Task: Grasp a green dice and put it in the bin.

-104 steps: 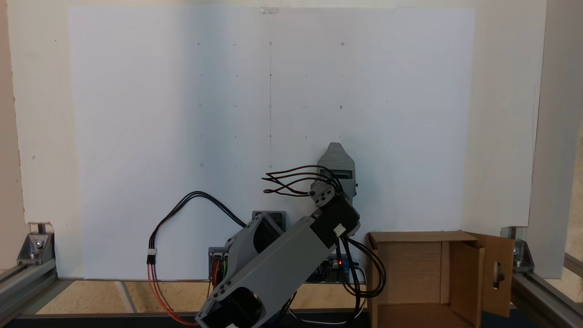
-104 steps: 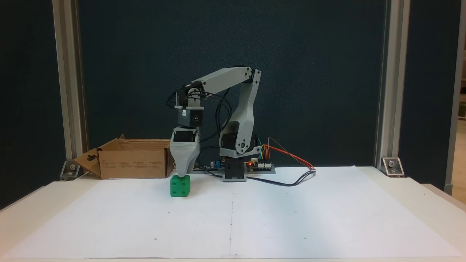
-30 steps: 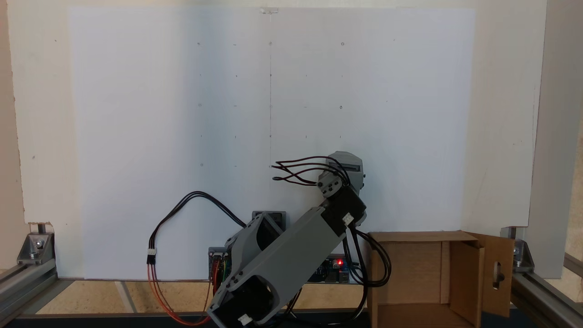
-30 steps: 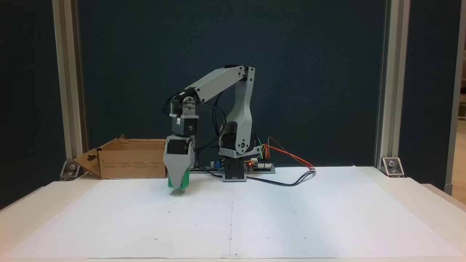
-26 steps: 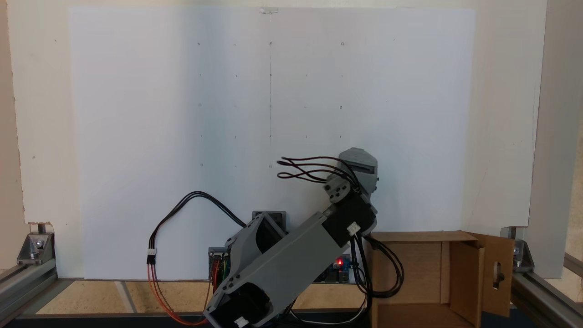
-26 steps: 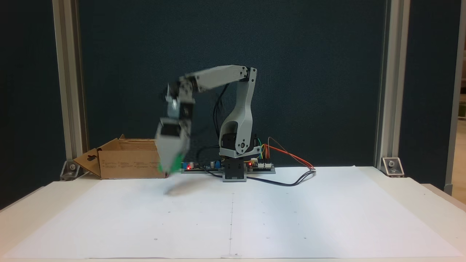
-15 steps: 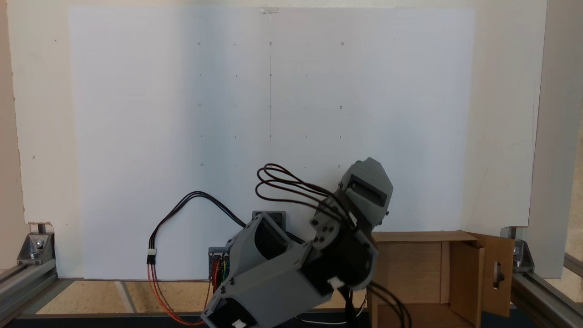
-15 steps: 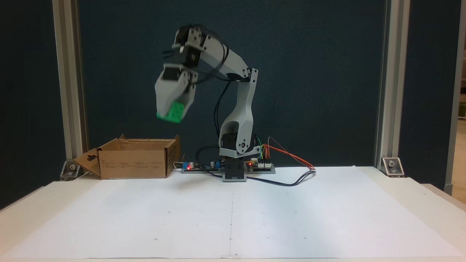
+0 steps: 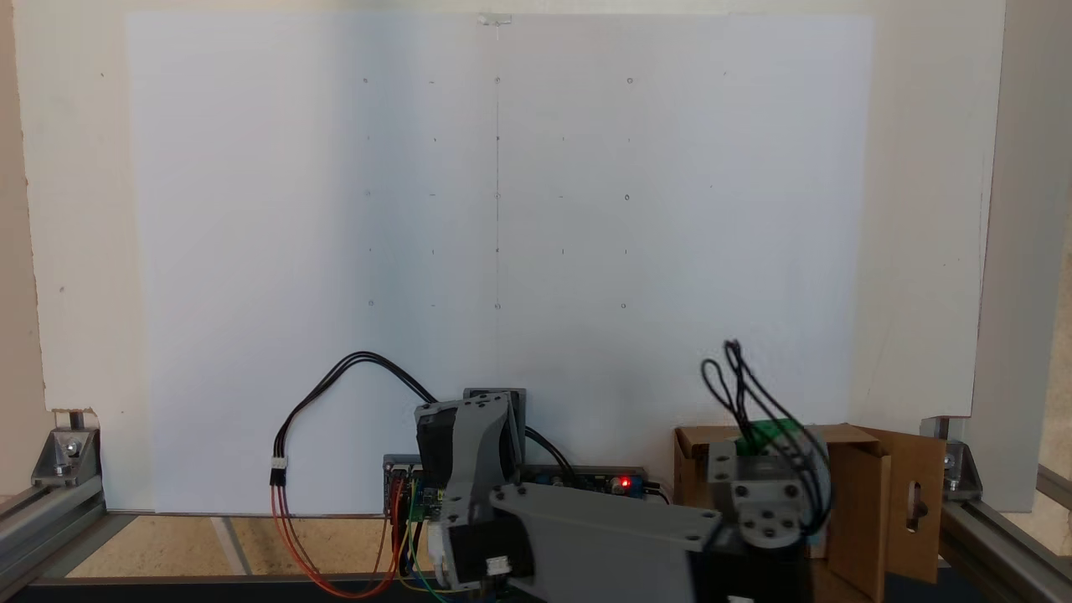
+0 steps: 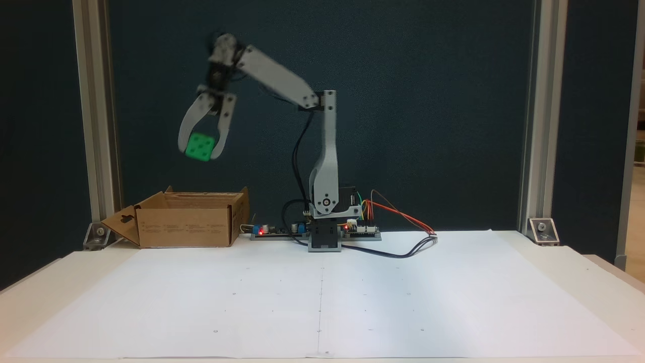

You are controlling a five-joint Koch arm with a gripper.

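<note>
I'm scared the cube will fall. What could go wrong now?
The green dice is pinched only at the gripper tips, high above the bin, so a slip could bounce it out. From above, the dice sits near the bin's far wall; letting go there might miss.

Paper-covered table [image 10: 45, 297] bearing bin [image 10: 184, 233]
</note>
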